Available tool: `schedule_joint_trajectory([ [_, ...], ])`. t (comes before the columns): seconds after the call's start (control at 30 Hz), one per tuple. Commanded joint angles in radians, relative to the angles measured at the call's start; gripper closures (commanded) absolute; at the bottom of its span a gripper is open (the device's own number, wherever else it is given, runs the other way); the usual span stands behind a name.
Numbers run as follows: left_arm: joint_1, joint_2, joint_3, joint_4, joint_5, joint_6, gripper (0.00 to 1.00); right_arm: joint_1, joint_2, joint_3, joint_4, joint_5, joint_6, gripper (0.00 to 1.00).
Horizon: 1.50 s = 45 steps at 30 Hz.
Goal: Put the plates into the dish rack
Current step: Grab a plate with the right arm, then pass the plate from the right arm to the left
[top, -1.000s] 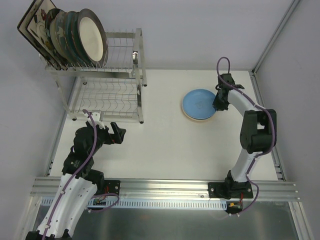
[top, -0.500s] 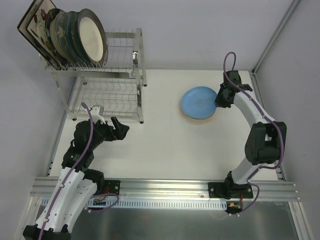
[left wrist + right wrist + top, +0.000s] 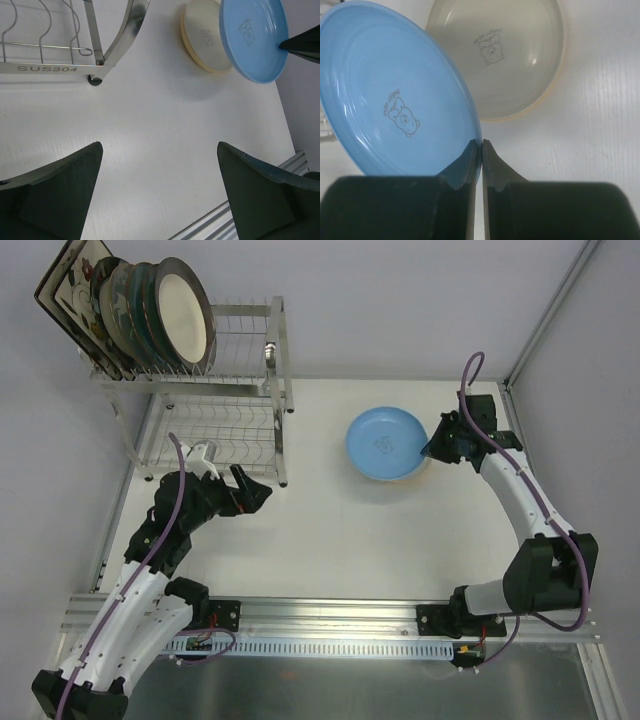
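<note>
Jaws on our right arm (image 3: 515, 485) are clenched on the rim of the round light blue plate (image 3: 395, 95), pinching its near edge between both fingertips (image 3: 495, 177). We hold that plate tilted, with the small bear print on its face showing. It partly covers the round pale yellow plate (image 3: 505, 55), which lies flat on the white counter (image 3: 330, 540) beneath it. Whether the blue plate's far rim touches anything we cannot tell.

Jaws on our left arm (image 3: 175, 510) stand released and wide apart, grasping nothing. They hang over bare counter just in front of the near right foot of the two-tier silver metal dish rack (image 3: 235, 390). The rack sits at the far left of the counter, well apart from the two plates on the right.

On the rack's upper tier, at the left end, we see plates standing on edge in the wire slots. Leftmost is a square cream floral plate with a dark edge (image 3: 65, 285), dark teal glazed plates (image 3: 130, 300) stand in the middle, and a round dark-rimmed cream plate (image 3: 185, 310) is rightmost.
</note>
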Motion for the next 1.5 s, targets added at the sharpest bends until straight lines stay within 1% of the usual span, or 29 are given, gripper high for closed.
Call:
schedule_joint_trajectory([
  [0.0, -0.02, 0.025, 0.056, 0.06, -0.013, -0.077, 0.01, 0.033, -0.098, -0.042, 0.087, -0.123, 0.018, 0.99],
  [0.2, -0.071, 0.06, 0.088, 0.086, -0.039, -0.137, 0.01, 0.118, -0.187, -0.099, 0.126, -0.169, 0.024, 0.99],
  [0.3, -0.103, 0.079, 0.112, 0.091, -0.053, -0.16, 0.01, 0.186, -0.219, -0.131, 0.145, -0.179, 0.036, 0.99],
  [0.53, -0.197, 0.142, 0.14, 0.12, -0.101, -0.183, 0.01, 0.299, -0.247, -0.167, 0.201, -0.202, 0.07, 0.99],
  [0.67, -0.256, 0.186, 0.161, 0.135, -0.137, -0.192, 0.04, 0.349, -0.247, -0.168, 0.213, -0.199, 0.073, 0.99],
  [0.83, -0.341, 0.243, 0.189, 0.137, -0.217, -0.189, 0.14, 0.388, -0.256, -0.171, 0.231, -0.208, 0.075, 1.0],
  [0.93, -0.373, 0.269, 0.197, 0.137, -0.266, -0.197, 0.19, 0.404, -0.264, -0.174, 0.241, -0.214, 0.076, 0.99],
  [1.03, -0.393, 0.284, 0.195, 0.137, -0.285, -0.207, 0.24, 0.413, -0.275, -0.184, 0.25, -0.22, 0.079, 0.99],
  [1.17, -0.402, 0.272, 0.186, 0.135, -0.3, -0.223, 0.33, 0.415, -0.288, -0.204, 0.267, -0.232, 0.076, 0.99],
  [1.2, -0.402, 0.268, 0.183, 0.137, -0.302, -0.224, 0.37, 0.415, -0.291, -0.211, 0.274, -0.237, 0.07, 0.99],
  [1.27, -0.402, 0.255, 0.175, 0.137, -0.299, -0.229, 0.41, 0.415, -0.298, -0.219, 0.282, -0.243, 0.066, 0.99],
  [1.3, -0.402, 0.249, 0.171, 0.14, -0.292, -0.229, 0.47, 0.415, -0.299, -0.224, 0.285, -0.246, 0.064, 0.99],
  [1.43, -0.402, 0.235, 0.158, 0.148, -0.265, -0.244, 0.54, 0.415, -0.304, -0.233, 0.291, -0.254, 0.061, 0.99],
  [1.47, -0.402, 0.232, 0.154, 0.151, -0.259, -0.244, 0.55, 0.413, -0.305, -0.236, 0.294, -0.255, 0.061, 1.0],
])
